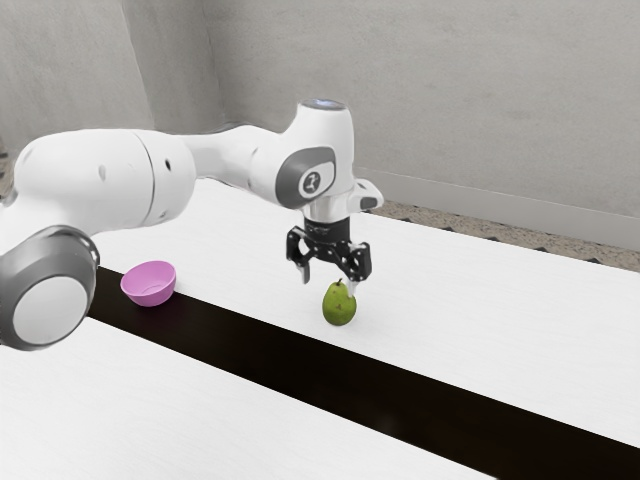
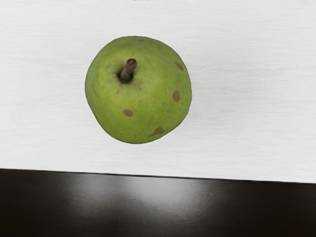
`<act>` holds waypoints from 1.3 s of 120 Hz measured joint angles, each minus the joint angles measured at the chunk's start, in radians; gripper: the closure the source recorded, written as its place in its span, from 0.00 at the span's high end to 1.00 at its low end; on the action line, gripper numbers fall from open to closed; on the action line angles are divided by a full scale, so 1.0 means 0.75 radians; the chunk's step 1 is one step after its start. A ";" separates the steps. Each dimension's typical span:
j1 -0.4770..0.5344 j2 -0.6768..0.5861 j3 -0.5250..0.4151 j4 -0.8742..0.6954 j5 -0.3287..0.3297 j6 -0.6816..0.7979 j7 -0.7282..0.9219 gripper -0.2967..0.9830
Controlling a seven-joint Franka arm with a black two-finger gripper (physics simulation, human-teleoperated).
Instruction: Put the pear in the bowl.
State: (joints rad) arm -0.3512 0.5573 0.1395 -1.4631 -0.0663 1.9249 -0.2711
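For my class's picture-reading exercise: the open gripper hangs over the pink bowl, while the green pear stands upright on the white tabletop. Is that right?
Not quite: the open gripper hangs over the green pear, not the pink bowl; the exterior view shows this. The pear does stand upright on the white tabletop.

The pear [image 1: 339, 304] is green and fat, with brown spots [image 2: 176, 96] on its skin. It stands up on the white tabletop [image 1: 480, 310], near the dark strip [image 1: 300, 360], with its stem [image 2: 129, 69] on top (a short, brown one). The bowl [image 1: 149, 284] is pink and round. It sits with its open side up, at the edge of the dark strip, well apart from the pear, toward the exterior view's left.
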 joint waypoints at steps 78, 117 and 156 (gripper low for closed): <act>0.012 0.135 0.000 -0.144 0.141 0.549 -0.435 0.75; 0.014 0.143 0.000 -0.170 0.140 0.594 -0.525 0.62; 0.012 0.111 0.000 -0.200 0.152 0.600 -0.585 0.47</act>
State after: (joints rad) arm -0.3421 0.6404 0.1396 -1.6133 0.0476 2.3746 -0.7097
